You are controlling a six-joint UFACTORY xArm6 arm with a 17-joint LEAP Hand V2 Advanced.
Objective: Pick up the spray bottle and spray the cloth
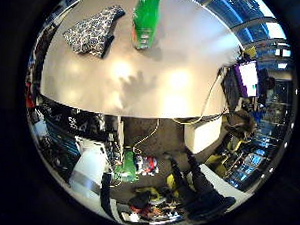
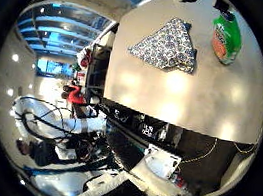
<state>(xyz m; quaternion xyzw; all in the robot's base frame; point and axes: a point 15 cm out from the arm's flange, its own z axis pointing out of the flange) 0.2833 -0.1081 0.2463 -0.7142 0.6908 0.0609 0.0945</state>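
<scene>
Spray bottle beside cloth — clear of the hand.

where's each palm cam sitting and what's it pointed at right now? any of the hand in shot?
Little finger side palm view: on the palm's little finger side, well off the table, facing its top, the green spray bottle, the folded patterned cloth and the room floor past the edge. No part of the hand shows; only a finger-shaped shadow on the table.
Thumb side palm view: on the palm's thumb side, facing the same table and the room beyond. A white part at the rim may be the hand.
Shared: table, bottle and cloth, which lie apart.
</scene>
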